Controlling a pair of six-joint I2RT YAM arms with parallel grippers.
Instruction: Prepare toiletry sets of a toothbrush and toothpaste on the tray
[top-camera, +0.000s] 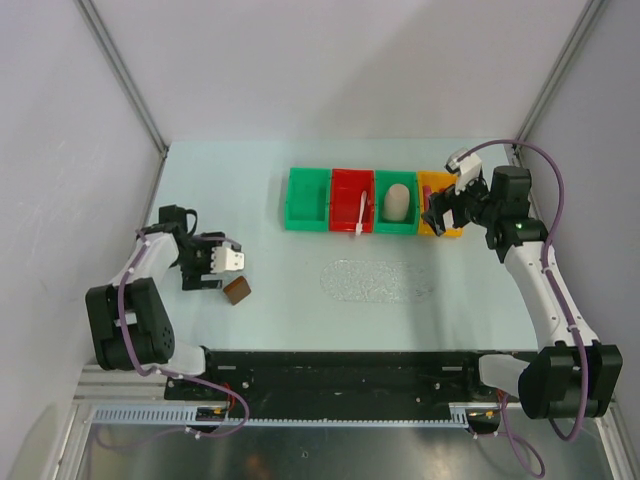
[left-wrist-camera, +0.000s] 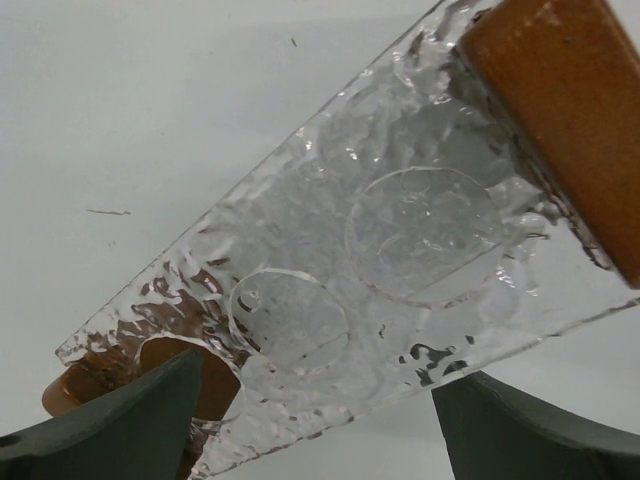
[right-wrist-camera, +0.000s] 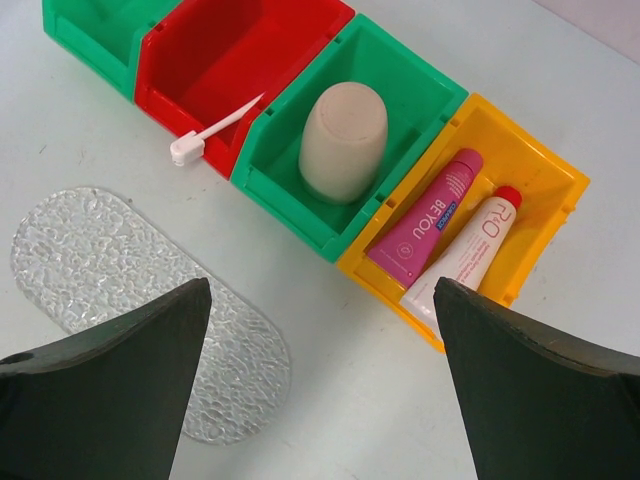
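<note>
toothbrush (top-camera: 359, 214) lies along red bin (top-camera: 344, 203), head nearward.

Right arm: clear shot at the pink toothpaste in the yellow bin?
Probably yes. The right gripper is open above the yellow bin, and the toothpaste lies uncovered, though a white tube lies right beside it.

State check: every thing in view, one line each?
Slim white plastic toothbrush: in red bin, head over its rim.
Flat magenta-pink toothpaste tube: lying in yellow bin.
Clear bumpy tray with rounded ends: bare, nothing loaded.
Beige round cup: in green bin.
Left gripper: at clear holder with brown ends, grip unclear.
Right gripper: jaws open, empty.
</note>
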